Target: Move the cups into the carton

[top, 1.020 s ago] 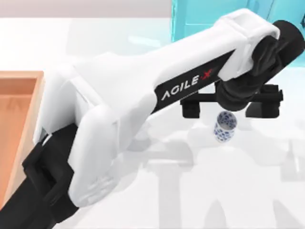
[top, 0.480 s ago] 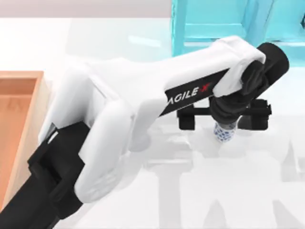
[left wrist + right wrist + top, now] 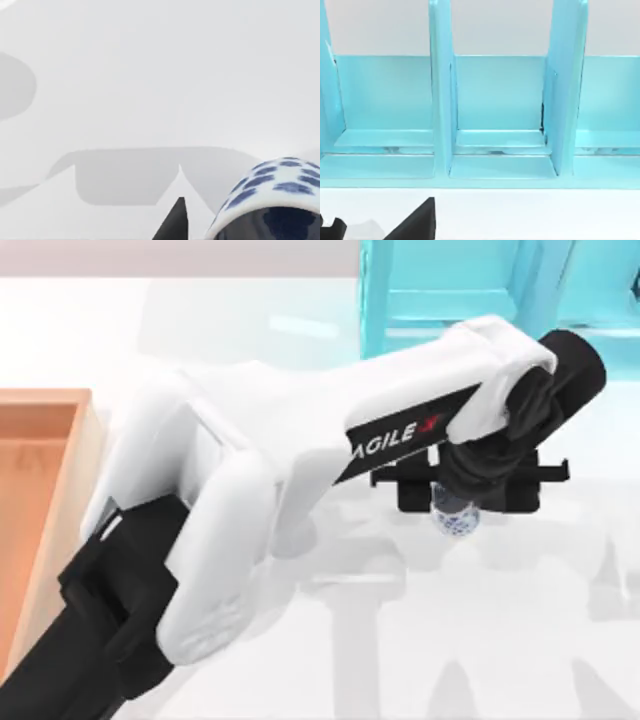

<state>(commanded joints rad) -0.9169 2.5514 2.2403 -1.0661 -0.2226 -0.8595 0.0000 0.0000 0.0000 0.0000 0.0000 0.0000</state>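
Note:
A small white cup with blue speckles stands on the white table right of centre, partly under my left wrist. My left gripper is down over it, fingers drawn in on either side of the cup but still open. In the left wrist view the cup sits close by, with a gap showing between it and one dark fingertip. The carton, orange-brown with a lighter rim, lies at the table's left edge. My right gripper is parked facing the turquoise frame, fingers apart.
A turquoise frame structure stands at the back right of the table, its upright dividers and shelves in front of the right wrist. My left arm's white body stretches across the middle of the table.
My left gripper came down over the speckled cup and its fingers have narrowed around it. The cup has shifted a little to the left.

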